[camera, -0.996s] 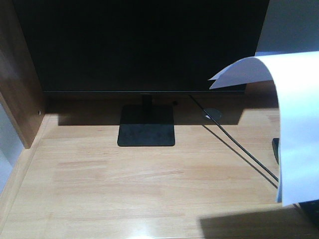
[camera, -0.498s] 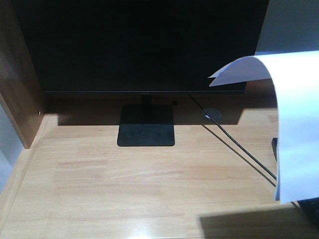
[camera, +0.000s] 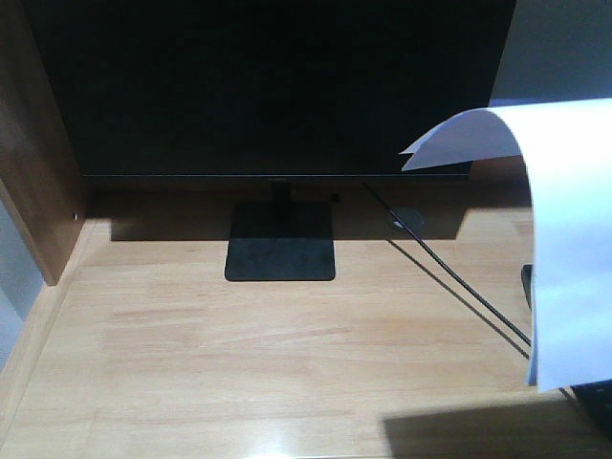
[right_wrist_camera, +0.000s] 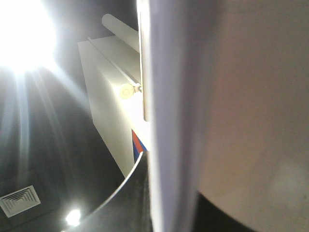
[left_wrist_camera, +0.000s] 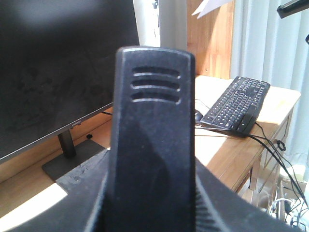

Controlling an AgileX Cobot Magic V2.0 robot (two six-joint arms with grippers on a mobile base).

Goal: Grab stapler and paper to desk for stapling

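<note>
Currently lifted over right side of pale wood-grain bench [camera: 239, 335]: plain white paper sheet [camera: 574, 239], top curled over toward left, lower edge near thin black cable [camera: 459, 287]. Cannot tell state of right gripper: wrist view filled by sheet. Cannot tell state of left gripper either: wrist view blocked by black grooved plastic body [left_wrist_camera: 152, 135].

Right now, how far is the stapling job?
Done: both seem picked up. In hand: the paper hangs curled above the desk; the stapler fills the left wrist view, apparently held. Left: lay the paper flat, then staple it.
</note>
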